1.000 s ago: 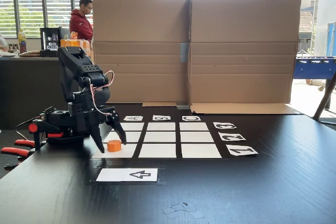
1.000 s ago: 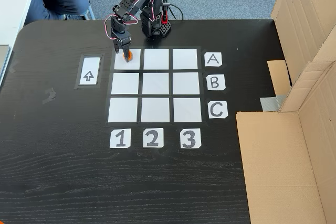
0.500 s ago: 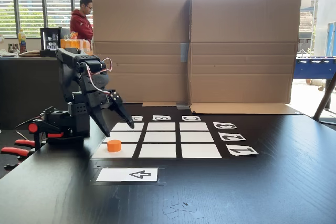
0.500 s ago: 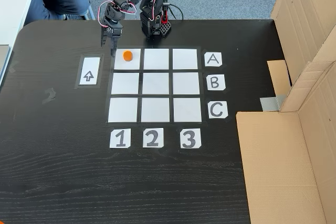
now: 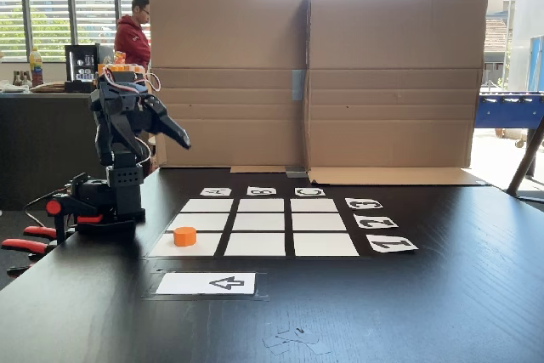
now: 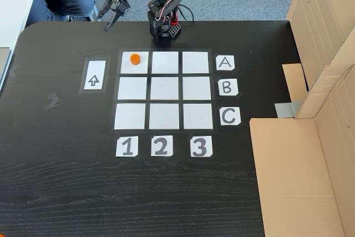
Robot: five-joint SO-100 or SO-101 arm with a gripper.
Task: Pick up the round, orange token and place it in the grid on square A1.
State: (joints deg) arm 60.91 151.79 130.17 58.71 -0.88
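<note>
Token [image 6: 134, 58] is sitting flat on square A1 [image 6: 135, 66] of the grid [image 6: 163, 90], placement apparently done. Gripper [image 6: 110, 19] is hanging raised beyond the table [image 6: 55, 154] edge, jaws slightly apart, holding nothing.

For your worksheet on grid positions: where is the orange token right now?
In both fixed views the token lies on square A1, the grid's corner cell nearest the arrow card.

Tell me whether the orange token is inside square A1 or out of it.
Inside. The token sits wholly on square A1, the grid corner cell; the gripper hangs apart.
</note>
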